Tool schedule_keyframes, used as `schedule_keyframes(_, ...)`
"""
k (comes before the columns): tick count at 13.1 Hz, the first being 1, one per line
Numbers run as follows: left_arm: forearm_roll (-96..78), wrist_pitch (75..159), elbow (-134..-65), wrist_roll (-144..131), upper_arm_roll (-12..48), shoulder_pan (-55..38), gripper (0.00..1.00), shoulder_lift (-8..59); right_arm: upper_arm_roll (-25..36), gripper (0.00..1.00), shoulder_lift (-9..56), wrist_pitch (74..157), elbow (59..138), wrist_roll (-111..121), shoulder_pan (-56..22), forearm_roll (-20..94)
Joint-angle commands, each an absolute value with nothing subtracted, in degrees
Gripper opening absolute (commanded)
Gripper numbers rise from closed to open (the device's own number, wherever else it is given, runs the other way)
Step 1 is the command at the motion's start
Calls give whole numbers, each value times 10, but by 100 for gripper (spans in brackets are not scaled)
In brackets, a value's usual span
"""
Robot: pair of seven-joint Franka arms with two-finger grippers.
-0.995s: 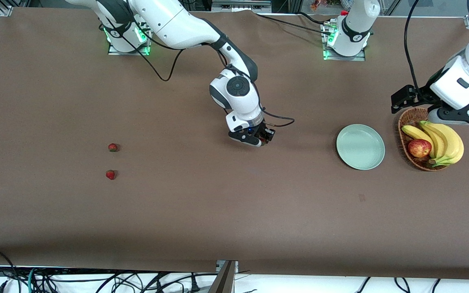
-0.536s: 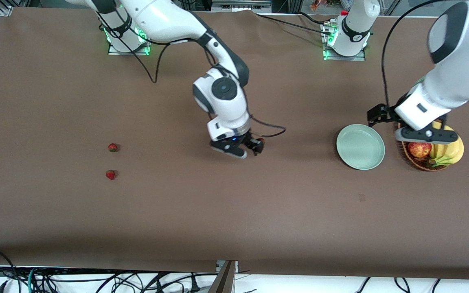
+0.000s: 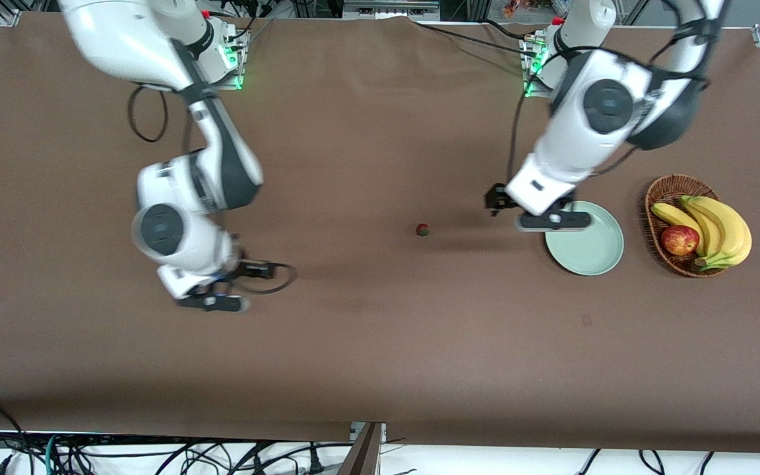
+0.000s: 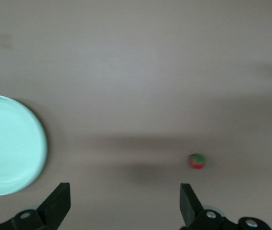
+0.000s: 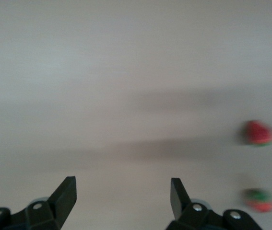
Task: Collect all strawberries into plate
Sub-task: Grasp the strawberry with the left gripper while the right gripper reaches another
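One strawberry [image 3: 423, 229] lies on the brown table mid-way between the arms; it also shows in the left wrist view [image 4: 196, 161]. Two more strawberries show only in the right wrist view [image 5: 258, 132] [image 5: 259, 200]; the right arm hides them in the front view. The mint-green plate [image 3: 588, 247] lies beside the basket and holds nothing; its edge shows in the left wrist view [image 4: 11, 143]. My left gripper [image 3: 545, 223] [image 4: 124, 191] is open and empty over the plate's rim. My right gripper [image 3: 212, 300] [image 5: 122, 184] is open and empty over bare table beside the two strawberries.
A wicker basket [image 3: 664, 191] with bananas [image 3: 716, 224] and a red-yellow apple [image 3: 679, 240] stands at the left arm's end of the table. A cable loop [image 3: 274, 274] hangs by the right wrist.
The right gripper let go of a strawberry at mid-table and swung to the two strawberries at its own end. The left gripper moved from over the basket to over the plate's rim.
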State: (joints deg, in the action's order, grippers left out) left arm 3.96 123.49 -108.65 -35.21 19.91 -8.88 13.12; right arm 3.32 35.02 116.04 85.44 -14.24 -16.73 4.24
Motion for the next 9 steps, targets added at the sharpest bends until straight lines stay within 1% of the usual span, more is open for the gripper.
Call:
schedule_keyframes(1, 128, 1299, -1071, -503, 200, -161, 100, 209, 36, 87, 331, 1187, 925, -8, -101, 51)
schedule_keyframes(3, 178, 1338, -1071, -575, 200, -200, 100, 256, 36, 87, 337, 1240, 967, 33, -75, 52)
schedule_keyframes(5, 215, 1367, -1071, -614, 201, -213, 100, 292, 36, 87, 338, 1286, 1003, 36, -68, 52)
schedule_keyframes(7, 226, 1384, -1073, -643, 200, -221, 100, 322, 36, 86, 353, 1299, 1006, 56, -60, 52)
schedule_keyframes(9, 229, 1393, -1072, -643, 200, -220, 100, 334, 36, 85, 363, 1313, 999, 61, -46, 50)
